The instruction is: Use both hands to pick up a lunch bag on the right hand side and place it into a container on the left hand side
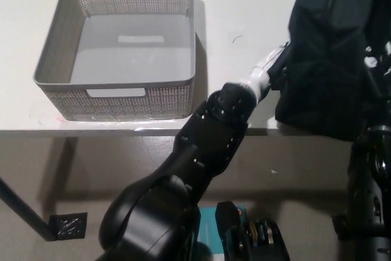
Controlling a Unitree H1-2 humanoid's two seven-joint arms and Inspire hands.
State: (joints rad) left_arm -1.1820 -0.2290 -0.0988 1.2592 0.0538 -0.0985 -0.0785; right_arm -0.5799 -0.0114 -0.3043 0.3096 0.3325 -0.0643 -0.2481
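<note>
The black lunch bag (333, 47) hangs tilted at the far right, lifted off the white table, its lower edge past the table's front edge. My white left hand (267, 73) presses on the bag's left side, fingers hidden behind the fabric. My black right hand (377, 87) is against the bag's right side by the strap and is hard to tell apart from the black cloth. The bag is held between both hands. The grey perforated container (113, 82) stands empty at the upper left.
The table's front edge (91, 131) runs across the middle, with brown floor below it. A bare strip of white tabletop (238, 35) lies between the container and the bag. A dark table leg (21, 215) crosses the lower left.
</note>
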